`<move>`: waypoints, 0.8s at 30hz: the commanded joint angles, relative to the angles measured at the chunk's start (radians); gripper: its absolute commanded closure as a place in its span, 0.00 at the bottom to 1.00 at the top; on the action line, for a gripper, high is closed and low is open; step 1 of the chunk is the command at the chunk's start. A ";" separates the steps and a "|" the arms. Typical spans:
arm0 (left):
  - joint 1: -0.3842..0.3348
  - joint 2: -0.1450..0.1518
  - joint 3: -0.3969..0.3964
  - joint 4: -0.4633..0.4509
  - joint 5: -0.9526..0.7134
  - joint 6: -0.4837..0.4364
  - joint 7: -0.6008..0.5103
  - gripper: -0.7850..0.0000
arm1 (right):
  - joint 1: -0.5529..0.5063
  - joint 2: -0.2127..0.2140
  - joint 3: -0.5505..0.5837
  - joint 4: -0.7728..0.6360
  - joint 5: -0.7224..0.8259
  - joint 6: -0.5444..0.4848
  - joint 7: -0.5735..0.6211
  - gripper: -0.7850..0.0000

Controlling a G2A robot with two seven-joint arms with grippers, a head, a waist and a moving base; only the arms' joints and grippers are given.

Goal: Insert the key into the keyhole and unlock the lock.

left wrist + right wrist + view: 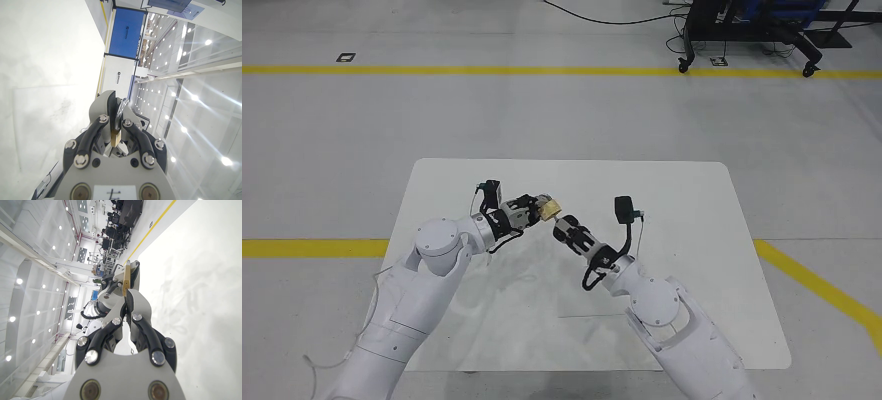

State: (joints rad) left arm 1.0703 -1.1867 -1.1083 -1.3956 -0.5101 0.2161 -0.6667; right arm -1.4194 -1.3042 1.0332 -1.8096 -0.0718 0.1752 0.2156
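Left gripper [121, 105], raised over the table's [682, 190] middle, pinches the lock [126, 279]. Just right of it, right gripper [129, 294] meets the brass base, jaws pressed together, key partly hidden between them. Risk: 1 skewed twist, and the lock slips in that pinch or the key jams.
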 commanded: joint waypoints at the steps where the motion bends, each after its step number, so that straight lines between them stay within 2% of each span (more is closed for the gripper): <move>1: 0.000 0.000 -0.001 0.000 0.001 -0.002 -0.001 1.00 | 0.006 -0.001 -0.001 0.006 -0.001 0.003 -0.002 1.00; 16: -0.001 -0.002 -0.001 0.000 0.015 -0.003 -0.012 1.00 | 0.031 -0.012 -0.013 0.021 -0.042 0.033 -0.043 1.00; 17: -0.001 -0.002 0.000 0.000 0.016 -0.003 -0.012 1.00 | 0.031 -0.012 -0.013 0.021 -0.044 0.034 -0.043 0.91; 18: -0.001 -0.002 -0.001 0.000 0.016 -0.003 -0.012 1.00 | 0.030 -0.013 -0.012 0.020 -0.045 0.034 -0.045 0.60; 20: -0.001 -0.003 -0.001 0.000 0.017 -0.002 -0.012 1.00 | 0.029 -0.013 -0.011 0.019 -0.048 0.035 -0.047 0.42; 21: -0.001 -0.003 -0.001 0.001 0.016 -0.002 -0.012 1.00 | 0.028 -0.014 -0.011 0.019 -0.049 0.035 -0.048 0.35; 24: -0.002 -0.004 -0.002 0.003 0.015 -0.001 -0.012 1.00 | 0.026 -0.014 -0.010 0.016 -0.051 0.035 -0.048 0.35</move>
State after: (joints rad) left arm 1.0689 -1.1901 -1.1099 -1.3936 -0.4950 0.2151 -0.6787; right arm -1.3925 -1.3184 1.0229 -1.7924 -0.1222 0.2105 0.1671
